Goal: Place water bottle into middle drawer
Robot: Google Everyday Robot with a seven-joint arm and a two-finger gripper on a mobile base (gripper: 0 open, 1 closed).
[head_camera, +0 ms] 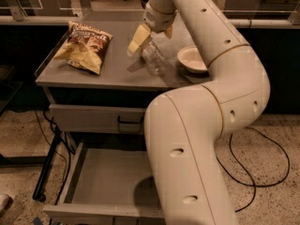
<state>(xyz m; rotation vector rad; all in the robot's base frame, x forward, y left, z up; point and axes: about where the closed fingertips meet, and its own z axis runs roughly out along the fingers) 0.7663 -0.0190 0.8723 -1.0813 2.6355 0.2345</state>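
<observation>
The water bottle lies on its side on the grey cabinet top, between the chip bag and the bowl. My gripper reaches down from above and hangs right over the bottle's far end. Its cream fingers are spread to either side of the bottle and are open. The middle drawer is pulled out low at the front. Its flat grey floor is bare, and my arm covers its right part.
A chip bag lies on the left of the cabinet top. A white bowl sits on the right. A closed drawer front with a black handle is above the open drawer. Cables run over the floor.
</observation>
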